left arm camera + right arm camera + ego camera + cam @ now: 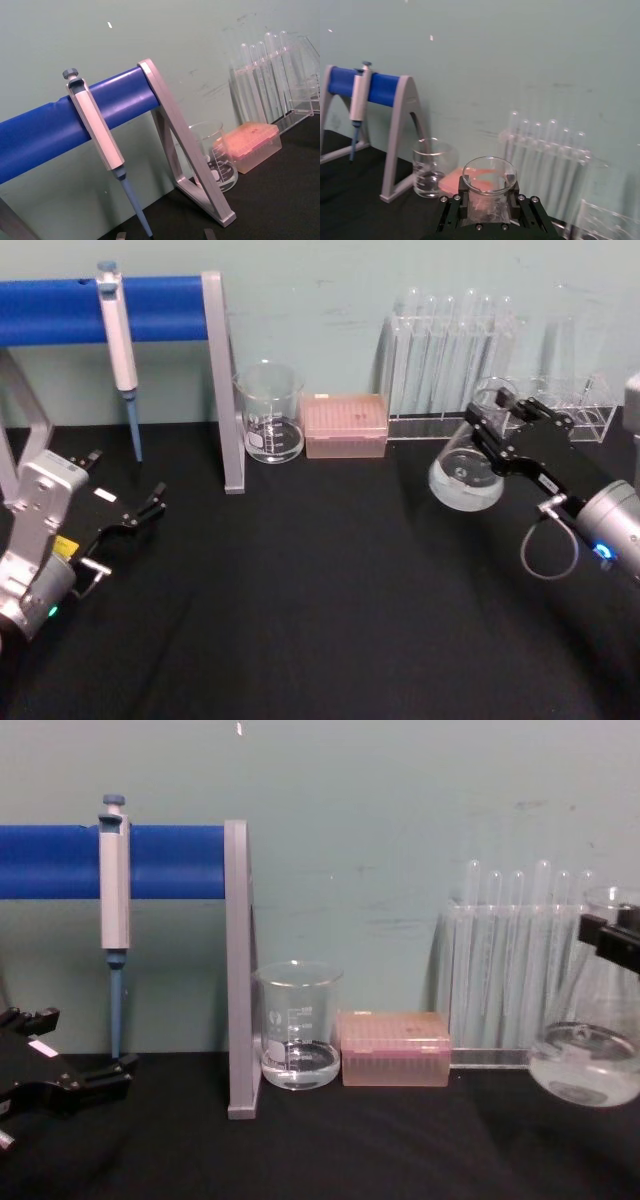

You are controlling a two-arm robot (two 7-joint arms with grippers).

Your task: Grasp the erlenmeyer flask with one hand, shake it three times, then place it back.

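Liquid (466,496) in tilted flask (462,462) in right end effector (497,426)

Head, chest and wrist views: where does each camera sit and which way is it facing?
Head view: high, facing forward and down at the table; left end effector idle at left, right end effector clamping the tilted erlenmeyer flask.
Chest view: lower, facing level toward the wall; both end effectors at its edges.
Left wrist view: left arm, facing the pipette.
Right wrist view: right arm, facing over its end effector and the flask mouth.
Shared: the beaker, all four.
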